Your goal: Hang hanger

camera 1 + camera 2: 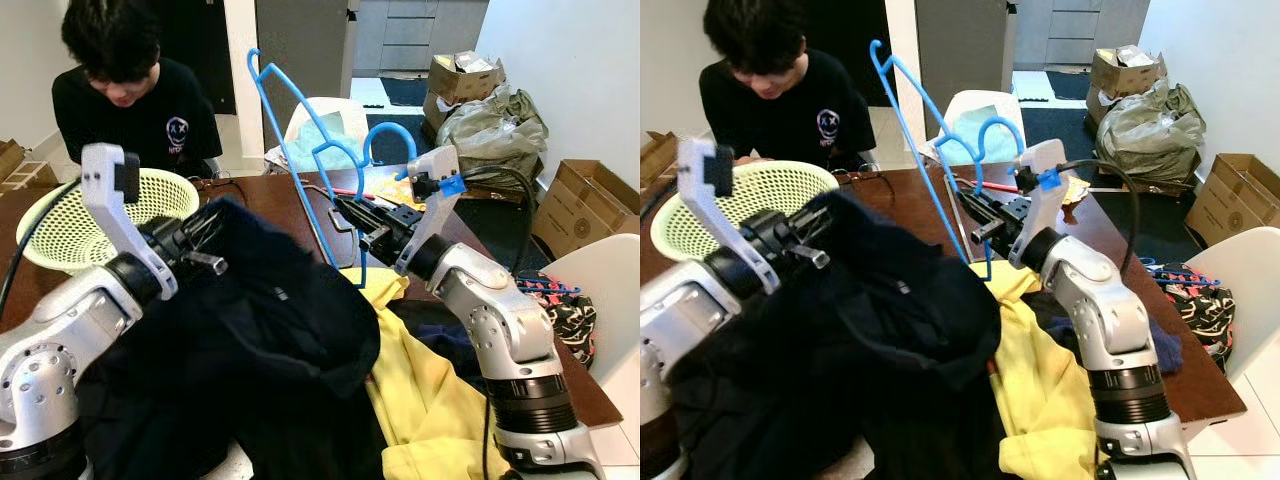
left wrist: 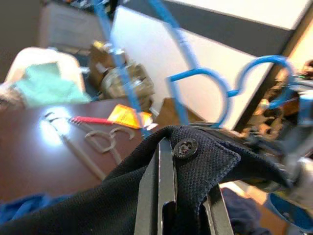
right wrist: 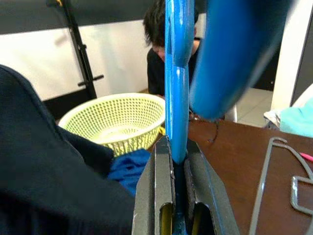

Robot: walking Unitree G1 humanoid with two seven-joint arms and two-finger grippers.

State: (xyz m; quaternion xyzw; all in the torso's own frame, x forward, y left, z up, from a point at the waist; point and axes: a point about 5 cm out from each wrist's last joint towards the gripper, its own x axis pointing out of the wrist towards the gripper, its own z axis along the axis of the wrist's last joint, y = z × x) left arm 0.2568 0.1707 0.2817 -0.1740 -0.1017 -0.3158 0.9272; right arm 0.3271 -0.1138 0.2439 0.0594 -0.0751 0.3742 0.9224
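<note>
Left pincer [image 2: 181,210]: nearest to the camera, it pinches the collar of the dark shirt [image 1: 270,340] and holds it up above the surface.
Dark shirt: it hangs in a heap from the left pincer; a button shows just beside the fingers.
Yellow cloth [image 1: 420,390]: it lies on the brown surface [image 1: 270,195], partly under the dark shirt.
Right pincer [image 3: 177,196]: it is pressed on the blue hanger [image 1: 300,120], gripping it near the hook.
Blue hanger: it stands up tilted over the surface, its hook to the right, near the shirt collar.
Basket [image 1: 75,225]: pale green, on the surface behind the left arm; it looks empty.
Grey hanger [image 3: 274,181]: it lies flat on the surface.
Person [image 1: 130,90]: seated behind the basket.
Boxes [image 1: 585,205]: cardboard, on the floor at the far right.
</note>
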